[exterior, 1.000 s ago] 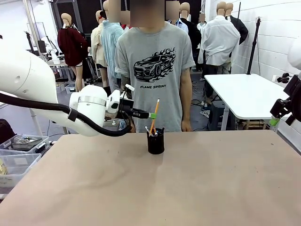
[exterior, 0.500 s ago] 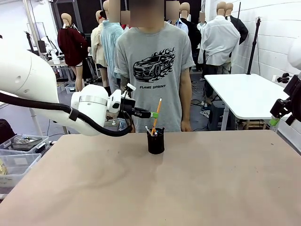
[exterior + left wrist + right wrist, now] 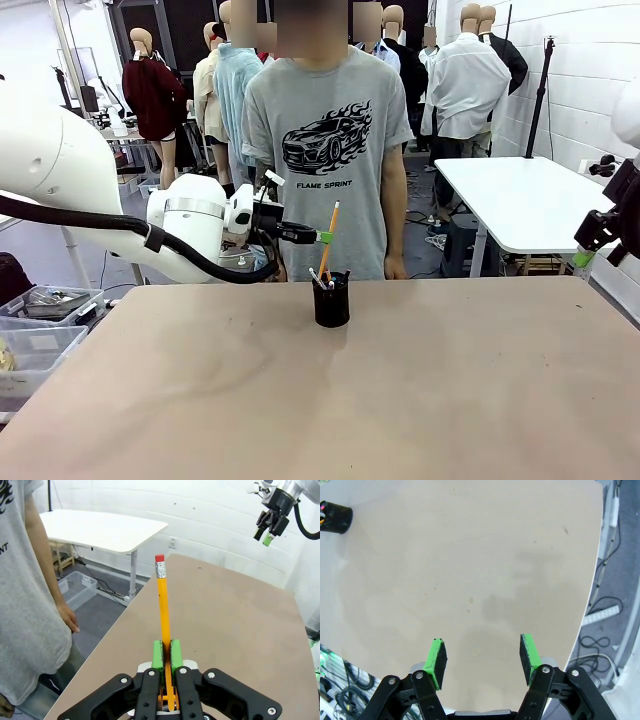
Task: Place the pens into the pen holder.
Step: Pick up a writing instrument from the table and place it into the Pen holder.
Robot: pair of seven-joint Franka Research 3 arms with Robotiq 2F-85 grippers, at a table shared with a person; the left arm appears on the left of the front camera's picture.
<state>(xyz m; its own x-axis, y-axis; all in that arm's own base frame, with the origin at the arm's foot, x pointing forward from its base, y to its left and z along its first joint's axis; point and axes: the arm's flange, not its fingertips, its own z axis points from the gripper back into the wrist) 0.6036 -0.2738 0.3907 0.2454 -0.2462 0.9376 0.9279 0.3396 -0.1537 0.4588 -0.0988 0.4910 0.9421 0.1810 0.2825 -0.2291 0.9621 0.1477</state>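
Front view: left gripper [image 3: 322, 238] clamped on the yellow pencil [image 3: 328, 240] at mid-shaft, just above the pen holder [image 3: 331, 300]. Pencil tilted, lower end at or inside the holder mouth; depth of entry not readable. Holder upright near the middle of the desk's [image 3: 420, 400] far edge, with other pens [image 3: 317, 278] already standing in it. Person behind that edge, arms down. Right gripper [image 3: 583, 258] raised off the desk's right edge; state not readable here.

Left wrist view: green fingers [image 3: 158, 654] pinched tight on the pencil [image 3: 162, 610], eraser end pointing away from the camera. Holder hidden below the fingers. Right gripper [image 3: 267, 536] visible far off, above the desk.

Right wrist view: right gripper [image 3: 482, 659] spread wide, nothing between the fingers, bare desk [image 3: 470, 570] beneath. Holder [image 3: 335, 517] seen from above toward the far edge, pen tips showing in its mouth.

Judgement for the step: lower until the tip is well inside the rim before letting go. Keep the tilt small. Avoid knocking the pens already inside or tipping the light holder.
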